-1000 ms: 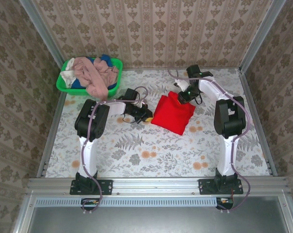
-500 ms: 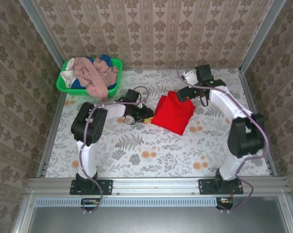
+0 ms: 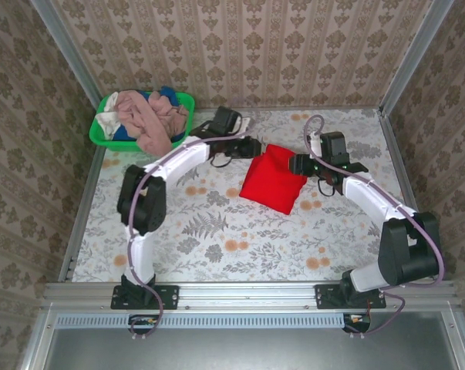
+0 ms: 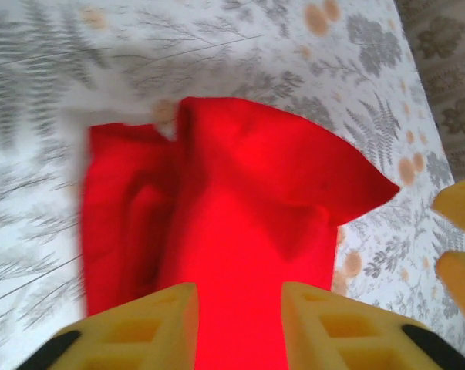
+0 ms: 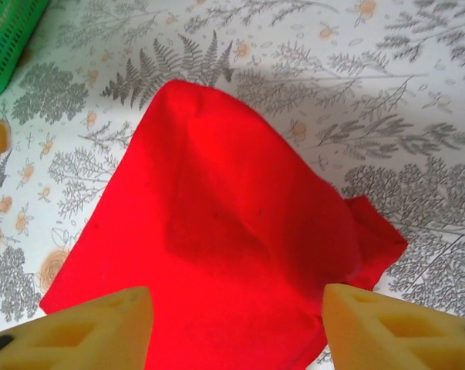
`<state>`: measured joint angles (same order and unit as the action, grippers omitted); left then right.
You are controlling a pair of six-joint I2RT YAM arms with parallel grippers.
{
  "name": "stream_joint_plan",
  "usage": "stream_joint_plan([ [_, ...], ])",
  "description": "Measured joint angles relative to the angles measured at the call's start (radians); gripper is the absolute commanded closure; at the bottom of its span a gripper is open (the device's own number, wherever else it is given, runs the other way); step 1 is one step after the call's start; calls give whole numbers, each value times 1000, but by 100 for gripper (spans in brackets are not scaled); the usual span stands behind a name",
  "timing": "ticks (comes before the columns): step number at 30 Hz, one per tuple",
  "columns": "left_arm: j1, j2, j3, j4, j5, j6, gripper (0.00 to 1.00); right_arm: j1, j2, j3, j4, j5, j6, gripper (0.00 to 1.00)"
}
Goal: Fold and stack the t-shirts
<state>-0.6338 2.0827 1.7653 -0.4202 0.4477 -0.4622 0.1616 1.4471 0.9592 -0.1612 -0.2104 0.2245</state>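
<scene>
- The red t-shirt [image 3: 273, 179] lies folded into a compact, slightly rumpled packet at the centre of the floral table [image 3: 217, 231], in the middle of the top view.
- In the left wrist view the red t-shirt [image 4: 240, 231] fills the middle, with one pointed corner sticking out to the right.
- In the right wrist view the red t-shirt [image 5: 217, 231] shows a small flap poking out at the lower right.
- The left gripper [image 3: 255, 146] sits at the packet's upper left edge. Its yellow fingers [image 4: 151, 327] are parted and grasp nothing.
- The right gripper [image 3: 296, 163] sits at the packet's upper right edge. Its fingers [image 5: 101, 327] are spread wide over the cloth, released.
- A pink t-shirt [image 3: 151, 123], a blue one [image 3: 166, 94] and a white one [image 3: 109, 122] are heaped in the green basket [image 3: 99, 132] at the upper left.
</scene>
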Motion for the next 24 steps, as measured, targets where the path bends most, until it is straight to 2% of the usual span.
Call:
stream_joint_plan([
  [3, -38, 138, 148, -37, 27, 11, 68, -4, 26, 0, 37, -4, 58, 58],
  [9, -28, 368, 364, -131, 31, 18, 67, -41, 178, 45, 56, -6, 136, 63],
  [12, -6, 391, 365, -149, 31, 18, 67, -60, 278, 98, 55, -3, 154, 66],
  [18, 7, 375, 312, -123, 33, 14, 64, -96, 481, 264, 16, -4, 174, 66],
  [21, 5, 351, 258, -93, 40, 10, 62, -99, 524, 312, -4, -6, 181, 65],
  [23, 1, 335, 239, -82, 42, 8, 60, -99, 517, 311, -7, -6, 193, 59],
  [24, 0, 325, 227, -73, 42, 6, 58, -99, 508, 304, -6, -5, 200, 52],
])
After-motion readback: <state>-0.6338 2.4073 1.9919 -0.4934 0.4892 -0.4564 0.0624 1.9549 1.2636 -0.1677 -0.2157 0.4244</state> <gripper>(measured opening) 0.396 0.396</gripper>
